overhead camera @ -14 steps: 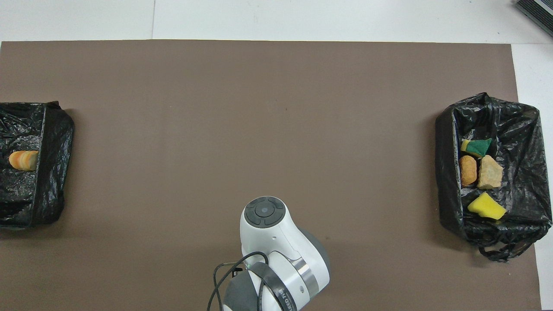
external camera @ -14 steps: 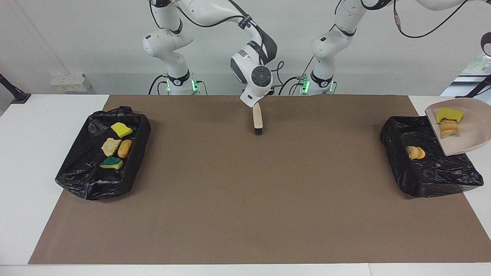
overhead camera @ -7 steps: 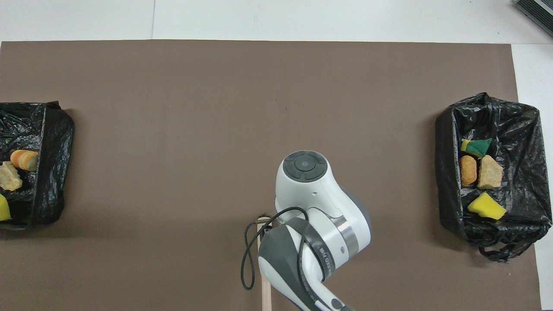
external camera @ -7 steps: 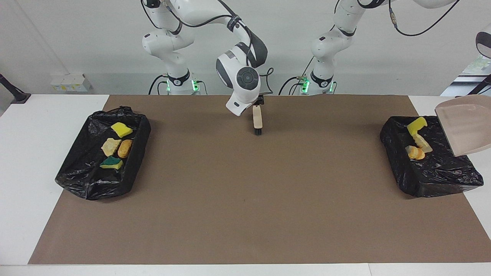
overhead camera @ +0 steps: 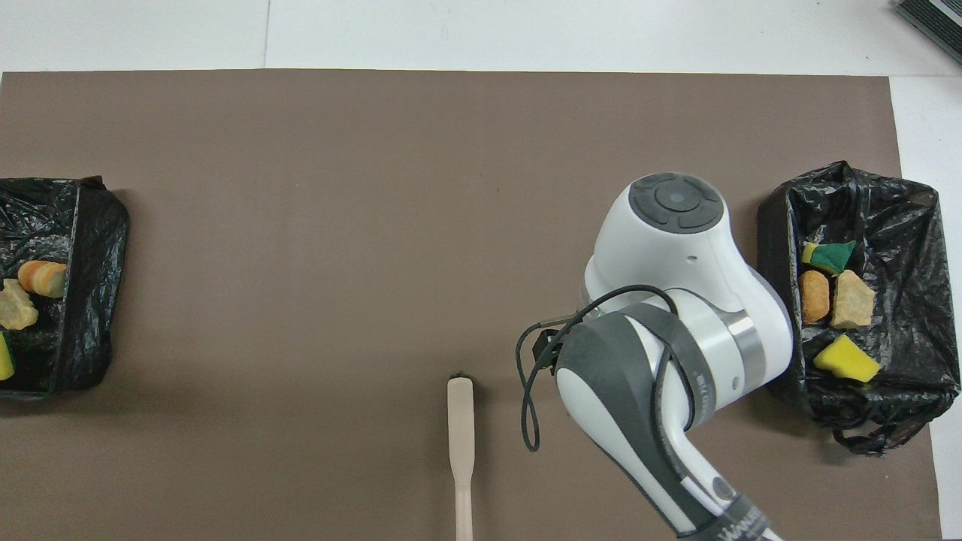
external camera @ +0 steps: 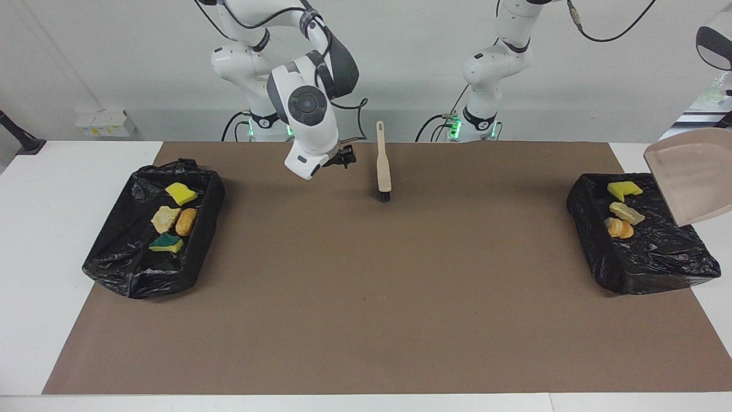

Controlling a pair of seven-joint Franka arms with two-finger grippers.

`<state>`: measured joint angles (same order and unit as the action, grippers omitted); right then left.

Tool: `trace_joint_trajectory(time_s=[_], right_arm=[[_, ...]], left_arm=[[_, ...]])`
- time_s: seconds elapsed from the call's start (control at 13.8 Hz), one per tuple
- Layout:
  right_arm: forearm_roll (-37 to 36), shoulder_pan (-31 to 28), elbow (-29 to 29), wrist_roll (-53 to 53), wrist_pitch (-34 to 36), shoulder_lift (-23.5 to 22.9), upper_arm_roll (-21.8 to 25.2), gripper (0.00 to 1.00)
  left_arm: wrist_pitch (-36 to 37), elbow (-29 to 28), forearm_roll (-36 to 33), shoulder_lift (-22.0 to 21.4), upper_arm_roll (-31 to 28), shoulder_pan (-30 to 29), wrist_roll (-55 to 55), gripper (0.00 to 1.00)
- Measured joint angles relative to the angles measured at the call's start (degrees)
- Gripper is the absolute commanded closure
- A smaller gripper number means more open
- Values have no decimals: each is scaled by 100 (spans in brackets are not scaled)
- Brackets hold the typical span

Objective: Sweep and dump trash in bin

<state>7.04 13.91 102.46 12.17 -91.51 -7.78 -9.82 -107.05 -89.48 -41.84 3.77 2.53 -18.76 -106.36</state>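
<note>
Your right gripper (external camera: 343, 158) hangs over the brown mat (external camera: 366, 286) at the robots' edge of the surface (external camera: 68, 171), apart from the beige brush (external camera: 383, 166), which lies flat on the mat with its bristle end pointing away from the robots. Its fingers hold nothing; whether they stand apart or together you cannot tell from here. In the overhead view the right arm's wrist covers the gripper itself, and the brush (overhead camera: 461, 443) shows just beside it. Your left gripper is out of view past the picture's edge, so you cannot tell how its fingers stand; the beige dustpan (external camera: 689, 174) is up in the air, tilted, over the black-lined bin (external camera: 646, 257) at the left arm's end, with its pan bare. All the trash lies in bins: a yellow sponge chunk (external camera: 623, 189), a tan lump (external camera: 626, 212) and an orange-striped lump (external camera: 619, 229) in that bin, and a yellow chunk (external camera: 181, 193), a beige lump (external camera: 164, 218), the orange-brown croquette (external camera: 186, 221) and the green-and-yellow sponge piece (external camera: 166, 243) in the second black-lined bin (external camera: 143, 274) at the right arm's end.
</note>
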Motion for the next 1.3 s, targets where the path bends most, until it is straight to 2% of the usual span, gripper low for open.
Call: trace_joint_trajectory(time_s=[0.43,0.8,1.09,1.3], right_arm=[[-474,-614,-215,-131,64,121,17,0],[-813,-1281,-546,-1122,56,151,89,0],[-835,-1490,-889,-1417,-6,160,778,0],[-834,-1357,-1136,-1468,8,192,1301,0]], left_arm=[[581,-1204,1062,-463,46,1215,2479,100],[847,-1689,2121,-446,62,2592,5370,100],[736,-1735,3109,-183,70,3611,8149,100],[245,-1646,3594,313,73,4343,9952,100]])
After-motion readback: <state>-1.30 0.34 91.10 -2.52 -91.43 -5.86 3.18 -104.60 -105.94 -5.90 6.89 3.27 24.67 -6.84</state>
